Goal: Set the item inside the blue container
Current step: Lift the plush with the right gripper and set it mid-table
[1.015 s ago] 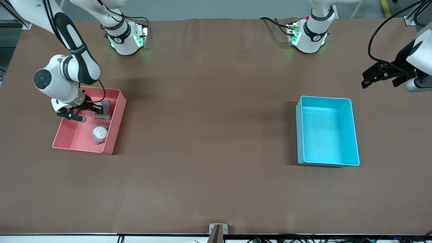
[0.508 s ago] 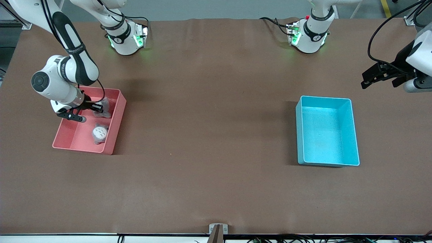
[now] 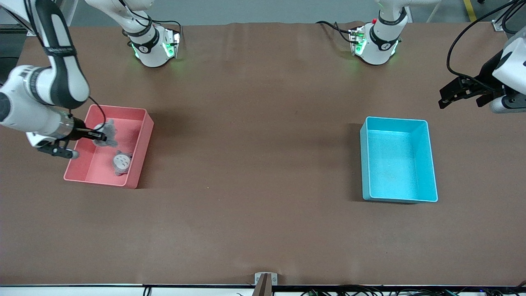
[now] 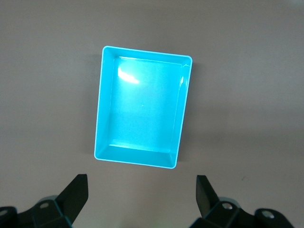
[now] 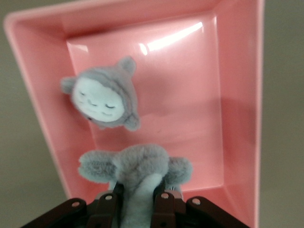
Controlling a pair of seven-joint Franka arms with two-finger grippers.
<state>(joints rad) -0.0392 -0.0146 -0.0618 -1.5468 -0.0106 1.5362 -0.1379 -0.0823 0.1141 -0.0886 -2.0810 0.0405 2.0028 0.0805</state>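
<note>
The right gripper (image 3: 98,135) hangs over the pink bin (image 3: 139,152), near the bench edge at the right arm's end. Its jaws are almost fully closed on a grey plush toy (image 5: 137,171), pinching it in the soft middle, and the toy hangs free above the bin floor. A second plush toy (image 3: 121,162), with a white face, lies in the same bin, nearer to the front camera.

The blue container (image 3: 427,164) stands well apart, toward the left arm's end of the bench, and it looks empty. The left gripper (image 3: 462,92) waits above the bench at that end, jaws spread wide and holding nothing; its wrist view looks straight down on the container.

To do this step well, I think the right arm should first lift until the toy clears the pink wall. Then it can carry the toy across the bench without fast swings, because a soft toy may slip from a narrow pinch. The jaws should open only when the toy is over the middle of the container, low enough that it does not bounce out.
</note>
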